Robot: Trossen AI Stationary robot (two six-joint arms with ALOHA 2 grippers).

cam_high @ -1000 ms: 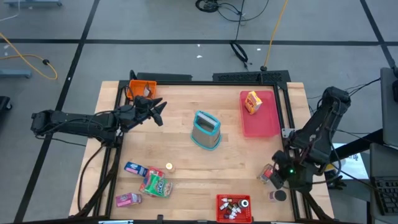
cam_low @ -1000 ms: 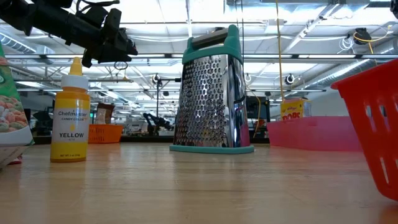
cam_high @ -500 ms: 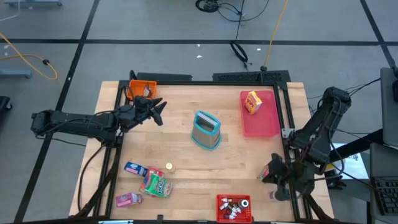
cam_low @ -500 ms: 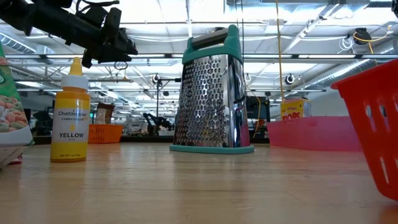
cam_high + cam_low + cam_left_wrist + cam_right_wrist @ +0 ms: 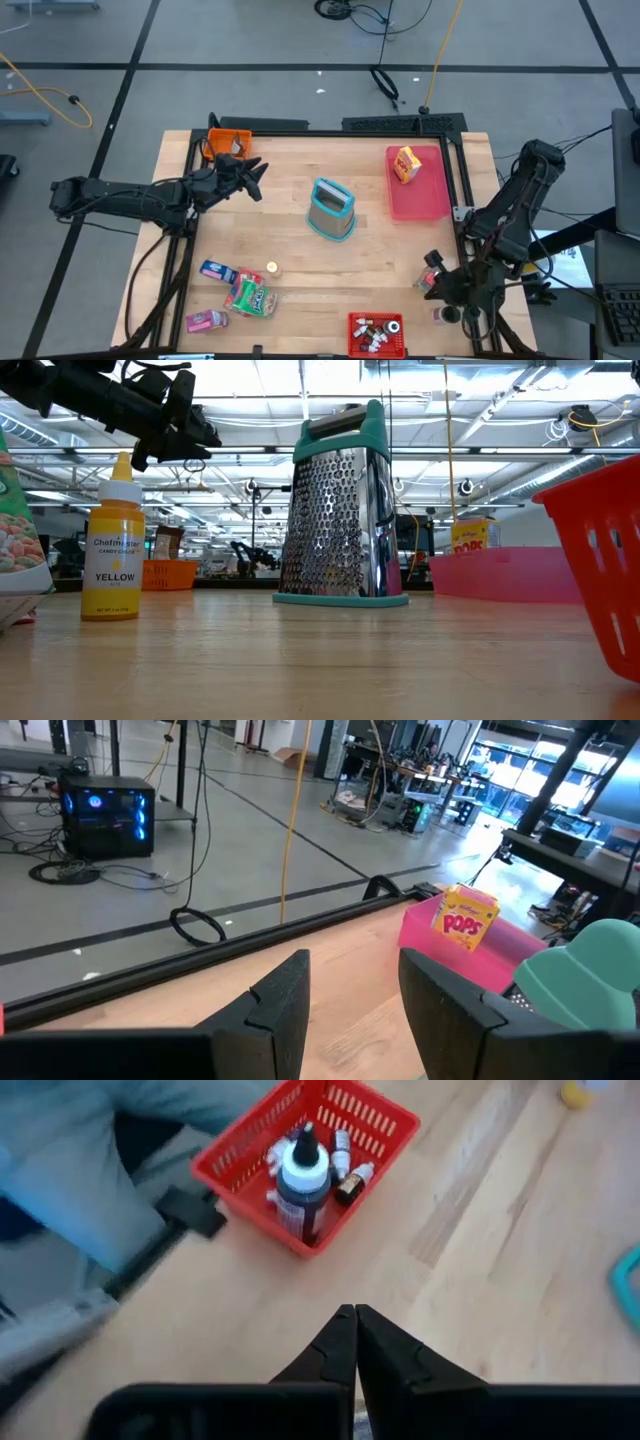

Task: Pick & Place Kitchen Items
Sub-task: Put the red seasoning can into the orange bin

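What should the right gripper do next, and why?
Probably open and line up over an item. The right gripper is shut on nothing above bare wood near the red basket, which already holds small bottles.

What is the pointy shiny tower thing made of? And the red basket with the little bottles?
The grater: shiny holed metal walls that mirror the room, likely steel; its teal handle and base look like matte plastic. The red basket: slatted walls in one even colour, probably moulded plastic.
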